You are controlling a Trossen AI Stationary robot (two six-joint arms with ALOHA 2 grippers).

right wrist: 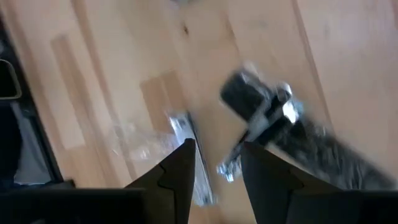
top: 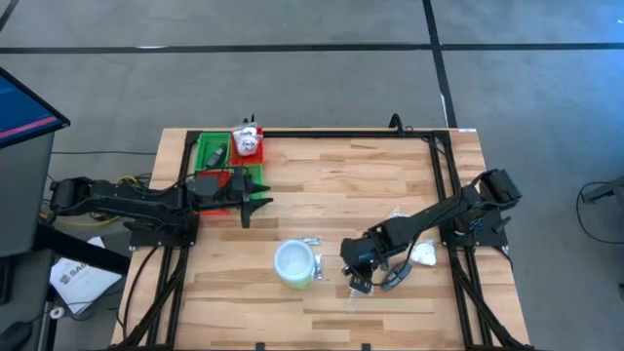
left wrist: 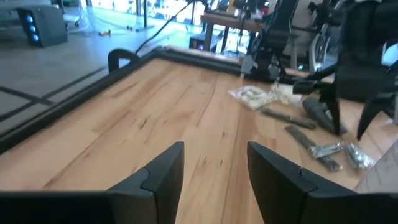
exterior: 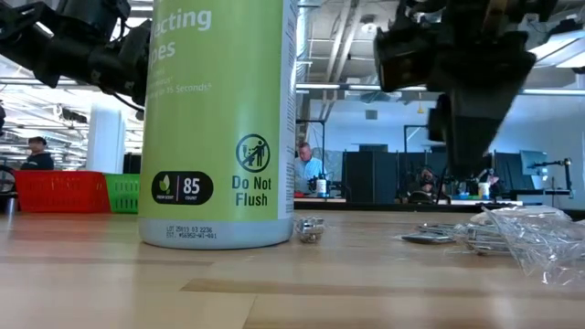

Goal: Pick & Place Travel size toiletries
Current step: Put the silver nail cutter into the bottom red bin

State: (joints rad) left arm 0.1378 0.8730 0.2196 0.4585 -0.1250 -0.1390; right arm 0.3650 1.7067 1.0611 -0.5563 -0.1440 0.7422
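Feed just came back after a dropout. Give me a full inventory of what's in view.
Tub: one, white with green side, table's front middle.
Tray: one, red and green compartments, back left corner; white items inside.
Toiletries: several, dark sticks and clear sachets, scattered right of the tub.
White packet: one, near the right edge.
Table: one, light wood.
People: at least two, in the room beyond, low view.
Left gripper: open, empty, beside the tray.
Right gripper: open, over the scattered toiletries.
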